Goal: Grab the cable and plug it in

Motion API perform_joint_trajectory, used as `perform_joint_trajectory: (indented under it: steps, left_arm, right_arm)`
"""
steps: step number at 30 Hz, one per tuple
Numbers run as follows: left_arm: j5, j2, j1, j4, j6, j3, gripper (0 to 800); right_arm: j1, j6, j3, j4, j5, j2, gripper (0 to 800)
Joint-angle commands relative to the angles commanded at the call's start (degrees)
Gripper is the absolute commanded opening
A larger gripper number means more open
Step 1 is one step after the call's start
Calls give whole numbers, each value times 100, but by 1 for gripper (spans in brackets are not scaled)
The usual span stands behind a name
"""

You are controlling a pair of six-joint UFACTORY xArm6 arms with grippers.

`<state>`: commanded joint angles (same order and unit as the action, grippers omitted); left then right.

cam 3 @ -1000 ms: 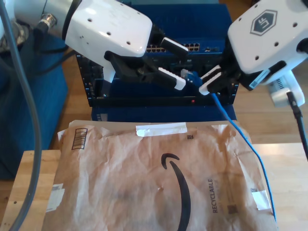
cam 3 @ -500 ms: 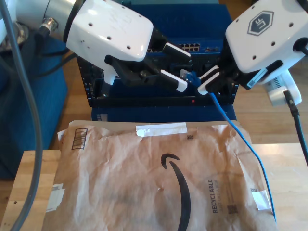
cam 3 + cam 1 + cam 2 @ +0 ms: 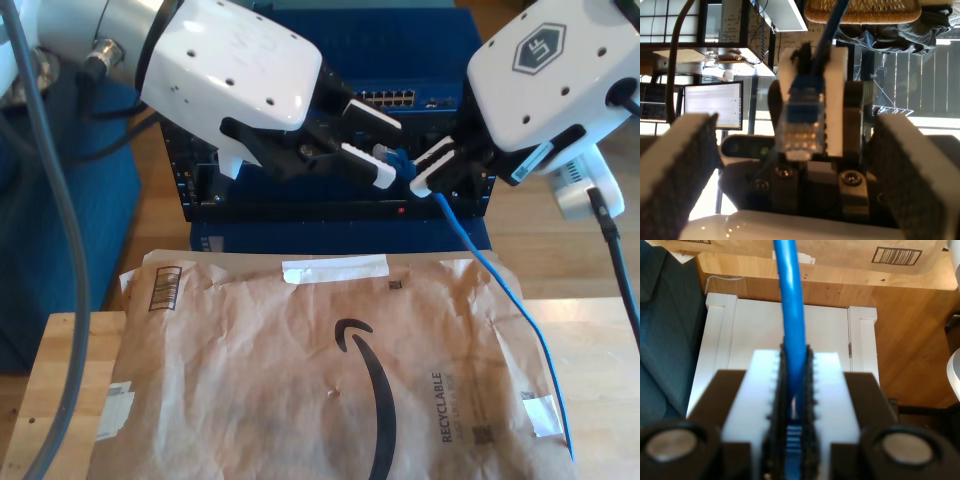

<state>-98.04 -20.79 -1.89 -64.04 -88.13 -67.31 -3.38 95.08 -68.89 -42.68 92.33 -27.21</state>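
Note:
The blue cable (image 3: 500, 282) rises from the exterior view's right over the paper mailer to my second gripper (image 3: 421, 176), which is shut on it just behind its clear plug (image 3: 386, 154). The second wrist view has the cable (image 3: 792, 315) clamped between my second gripper's (image 3: 792, 367) toothed white pads. My first gripper (image 3: 388, 149), coming from the exterior view's left, is open, one finger above the plug and one below. In the first wrist view the plug (image 3: 801, 125) hangs between my first gripper's (image 3: 796, 124) spread grey pads, touching neither.
Behind both grippers stands a black rack (image 3: 300, 207) with a blue network switch and its row of ports (image 3: 386, 98). A crumpled brown paper mailer (image 3: 330, 370) covers the wooden table (image 3: 58, 385). A grey hose (image 3: 62, 250) hangs at the exterior view's left.
My first gripper has edged up and toward the plug, so its fingers now bracket it more closely. My second gripper has lifted slightly with the cable.

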Motion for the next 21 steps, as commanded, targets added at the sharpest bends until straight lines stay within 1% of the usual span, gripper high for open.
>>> perform_joint_trajectory:
  steps: [5,7,11,18,21]
  left_arm:
    - [0,0,0,18,9,9,386]
    - [9,-9,0,18,9,53,364]
    - [9,-18,0,18,26,62,357]
    - [9,-35,0,18,70,79,303]
    - [18,-35,9,18,114,114,301]
  right_arm:
    - [0,0,0,0,9,0,19]
    - [0,0,0,0,0,0,19]
    - [0,9,0,0,9,0,19]
    - [9,9,0,-9,9,0,20]
    - [0,9,0,-9,9,0,20]
